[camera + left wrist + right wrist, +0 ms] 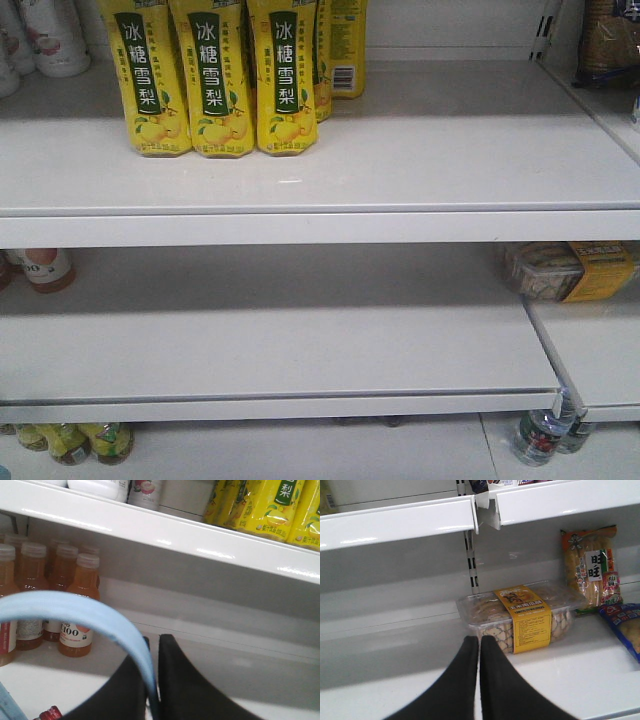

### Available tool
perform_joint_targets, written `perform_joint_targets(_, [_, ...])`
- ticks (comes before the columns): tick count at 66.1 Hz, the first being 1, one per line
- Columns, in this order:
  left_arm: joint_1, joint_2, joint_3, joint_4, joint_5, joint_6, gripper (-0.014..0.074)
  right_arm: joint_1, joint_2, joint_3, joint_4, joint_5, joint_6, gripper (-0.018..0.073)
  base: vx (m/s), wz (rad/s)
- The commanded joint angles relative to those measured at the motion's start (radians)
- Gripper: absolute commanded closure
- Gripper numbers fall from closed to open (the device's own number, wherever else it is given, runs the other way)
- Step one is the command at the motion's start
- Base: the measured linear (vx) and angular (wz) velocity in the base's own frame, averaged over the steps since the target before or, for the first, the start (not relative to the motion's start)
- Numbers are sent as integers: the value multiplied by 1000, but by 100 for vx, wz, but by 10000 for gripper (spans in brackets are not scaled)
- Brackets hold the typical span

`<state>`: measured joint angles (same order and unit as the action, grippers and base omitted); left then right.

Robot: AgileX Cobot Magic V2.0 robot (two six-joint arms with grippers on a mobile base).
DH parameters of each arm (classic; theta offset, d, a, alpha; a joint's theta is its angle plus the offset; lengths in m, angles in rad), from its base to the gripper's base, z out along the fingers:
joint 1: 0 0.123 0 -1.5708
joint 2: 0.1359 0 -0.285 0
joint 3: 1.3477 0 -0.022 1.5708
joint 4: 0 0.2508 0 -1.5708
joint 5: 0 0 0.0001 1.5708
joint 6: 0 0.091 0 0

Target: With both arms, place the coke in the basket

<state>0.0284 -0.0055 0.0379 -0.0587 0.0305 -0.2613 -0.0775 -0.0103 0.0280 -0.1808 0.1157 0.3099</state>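
Observation:
In the left wrist view my left gripper [156, 640] is shut on the basket's light blue swing handle [75, 607], which arcs up and left from between the black fingers [185, 680]. A strip of the basket's rim [5, 700] shows at the bottom left corner. Beside it a small red piece with white marks [49, 713] peeks in at the frame edge; it looks like the coke, mostly out of view. My right gripper [479, 639] is shut with nothing between its fingers, hovering over a white shelf. Neither gripper appears in the front view.
Yellow pear-drink bottles [215, 80] stand on the upper shelf. Orange-drink bottles [77, 625] fill the lower shelf's left end. A clear biscuit box with a yellow label [520, 615] lies just ahead of the right gripper, with snack bags [590, 565] to its right. Shelf edge [300, 225].

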Motion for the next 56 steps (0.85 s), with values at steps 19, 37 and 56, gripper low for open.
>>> perform_joint_targets(19, [0,-21,-5,38,-154,42,603,-7,-18,11,-7,-79,-1,561,0,0])
perform_joint_targets(37, [0,-21,-5,38,-154,42,603,-7,-18,11,-7,-79,-1,561,0,0])
perform_joint_targets(56, [0,-21,-5,38,-154,42,603,-7,-18,11,-7,-79,-1,561,0,0])
